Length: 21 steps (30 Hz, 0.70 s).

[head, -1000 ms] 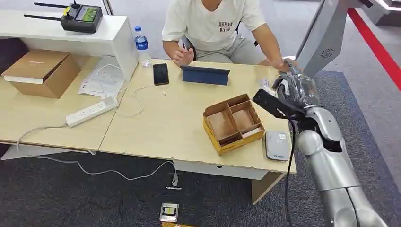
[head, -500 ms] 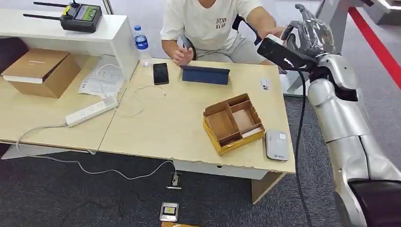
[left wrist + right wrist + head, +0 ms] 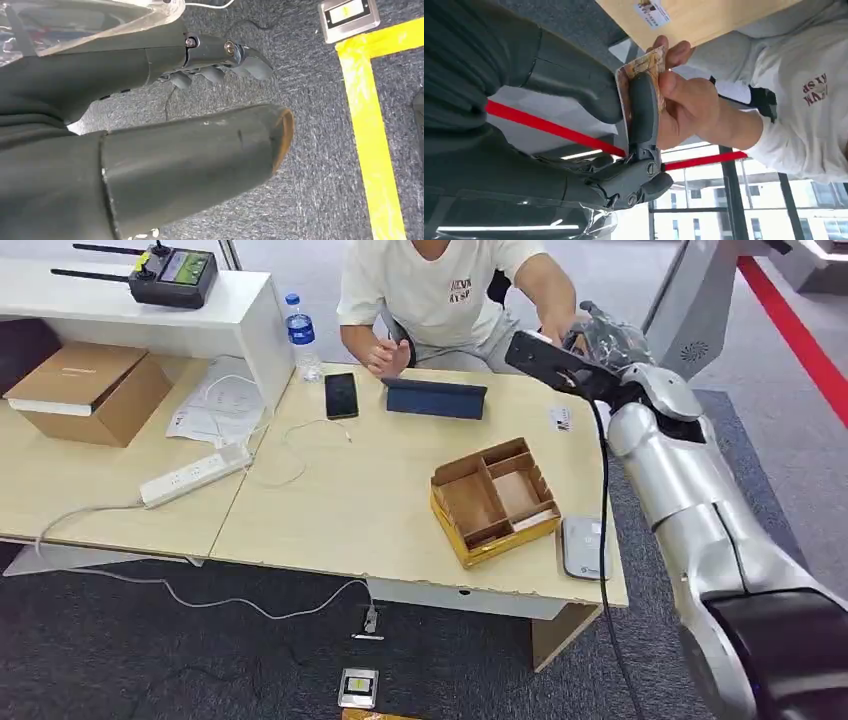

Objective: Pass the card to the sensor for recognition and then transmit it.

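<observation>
My right hand is raised over the table's far right corner, in front of the seated person. In the right wrist view the hand pinches a printed card between thumb and a finger. The person's hand grips the same card from the other side. The sensor, a flat white-grey reader, lies near the table's front right corner. A second card lies flat on the table below my hand. My left hand hangs above the carpet and holds nothing.
A brown divided box stands beside the reader. A tablet, a phone and a water bottle are at the table's far side. A power strip and cardboard box lie left. Yellow tape marks the floor.
My right arm rose from over the table's right edge, then swung left toward the person. The person's arm lifted and that hand now grips the card.
</observation>
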Tool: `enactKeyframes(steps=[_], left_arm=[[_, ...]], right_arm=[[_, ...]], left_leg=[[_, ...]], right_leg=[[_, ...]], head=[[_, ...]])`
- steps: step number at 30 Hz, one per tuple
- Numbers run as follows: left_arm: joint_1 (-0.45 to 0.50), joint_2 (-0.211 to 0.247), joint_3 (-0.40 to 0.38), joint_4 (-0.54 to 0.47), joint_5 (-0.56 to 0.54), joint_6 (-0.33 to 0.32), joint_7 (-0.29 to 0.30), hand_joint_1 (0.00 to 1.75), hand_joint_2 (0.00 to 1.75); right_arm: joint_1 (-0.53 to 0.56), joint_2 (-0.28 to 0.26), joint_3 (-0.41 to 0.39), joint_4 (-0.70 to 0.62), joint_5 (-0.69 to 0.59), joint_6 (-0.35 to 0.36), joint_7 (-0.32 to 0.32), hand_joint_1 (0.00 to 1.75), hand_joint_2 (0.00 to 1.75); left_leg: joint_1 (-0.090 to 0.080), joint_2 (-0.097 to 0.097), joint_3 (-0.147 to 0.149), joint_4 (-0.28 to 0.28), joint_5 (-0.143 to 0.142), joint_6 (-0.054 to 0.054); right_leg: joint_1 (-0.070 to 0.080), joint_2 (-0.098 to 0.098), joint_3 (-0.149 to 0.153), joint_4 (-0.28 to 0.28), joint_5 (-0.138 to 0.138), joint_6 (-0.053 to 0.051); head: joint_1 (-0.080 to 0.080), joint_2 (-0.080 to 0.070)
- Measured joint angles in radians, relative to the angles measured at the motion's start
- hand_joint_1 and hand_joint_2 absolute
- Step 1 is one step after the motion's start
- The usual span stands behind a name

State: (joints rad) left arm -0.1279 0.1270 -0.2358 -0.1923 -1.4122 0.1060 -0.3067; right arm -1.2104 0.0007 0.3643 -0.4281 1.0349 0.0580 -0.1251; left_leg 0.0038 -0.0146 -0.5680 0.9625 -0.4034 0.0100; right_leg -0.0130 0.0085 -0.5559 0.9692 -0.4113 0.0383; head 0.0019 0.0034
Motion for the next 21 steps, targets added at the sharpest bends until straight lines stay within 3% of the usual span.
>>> enactKeyframes(steps=[1, 2, 15, 18, 21], left_arm=[[0.0, 0.0, 0.0, 0.0, 0.002, 0.0, 0.0, 0.0, 0.0], [0.0, 0.002, -0.001, 0.0, 0.004, 0.001, 0.001, 0.0, 0.0], [0.003, 0.005, -0.001, 0.0, 0.02, 0.013, 0.01, 0.0, 0.0], [0.007, 0.005, -0.001, 0.0, 0.035, 0.014, 0.016, 0.0, 0.0], [0.01, 0.005, -0.001, 0.0, 0.06, 0.014, 0.026, 0.0, 0.0]], right_arm=[[-0.002, 0.004, 0.001, 0.01, 0.0, -0.002, 0.0, 0.0, 1.75], [-0.003, 0.009, 0.002, 0.019, 0.001, -0.003, 0.002, 0.0, 0.0], [-0.007, 0.035, 0.004, 0.064, -0.021, -0.104, -0.034, 0.0, 0.0], [-0.015, 0.036, 0.003, 0.069, -0.085, -0.192, -0.104, 0.0, 0.0], [-0.017, 0.038, -0.023, 0.063, -0.236, -0.254, -0.242, 0.0, 0.0]], left_leg=[[0.0, 0.0, 0.0, 0.0, 0.0, 0.0], [0.0, 0.0, 0.0, 0.0, 0.0, 0.0], [0.0, 0.0, 0.0, 0.0, 0.0, 0.0], [0.0, 0.0, 0.0, 0.0, 0.0, 0.0], [0.0, 0.0, 0.001, 0.0, 0.0, 0.0]], right_leg=[[0.0, 0.0, 0.0, 0.0, 0.0, 0.0], [0.0, 0.0, 0.0, 0.0, 0.0, 0.0], [0.0, 0.0, 0.0, 0.0, 0.0, 0.0], [0.0, 0.0, 0.0, 0.0, 0.0, 0.0], [0.0, 0.0, 0.0, 0.0, 0.0, 0.0]], head=[[0.0, 0.0], [0.0, 0.0], [0.0, 0.0], [0.0, 0.0], [0.0, 0.0]])
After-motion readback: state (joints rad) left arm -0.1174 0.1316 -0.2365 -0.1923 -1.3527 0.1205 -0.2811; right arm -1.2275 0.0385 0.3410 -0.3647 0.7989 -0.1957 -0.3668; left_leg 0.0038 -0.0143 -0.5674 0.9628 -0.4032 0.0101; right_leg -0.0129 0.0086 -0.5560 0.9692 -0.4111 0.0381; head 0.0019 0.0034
